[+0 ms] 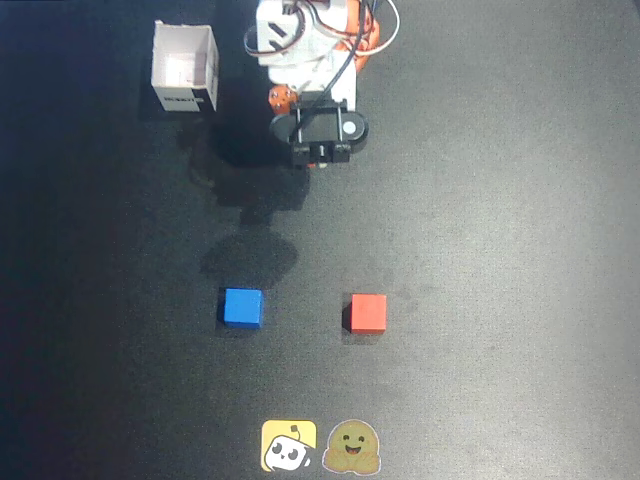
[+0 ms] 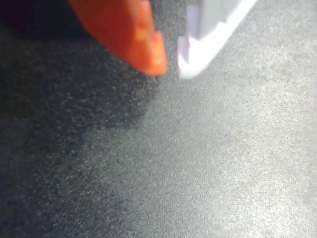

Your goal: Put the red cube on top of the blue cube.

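The red cube (image 1: 368, 312) sits on the dark mat in the lower middle of the overhead view. The blue cube (image 1: 242, 306) sits to its left, about a hand's width away, apart from it. The arm is folded back at the top of the overhead view, with its black wrist mount (image 1: 322, 128) far above both cubes. In the wrist view my gripper (image 2: 172, 67) shows an orange finger (image 2: 133, 34) and a white finger (image 2: 213, 29) with tips almost together and nothing between them. Neither cube shows in the wrist view, only bare mat.
An open white box (image 1: 185, 68) stands at the upper left, beside the arm's base (image 1: 300, 30). Two stickers, a yellow one (image 1: 289, 446) and a brown one (image 1: 353, 448), lie at the mat's bottom edge.
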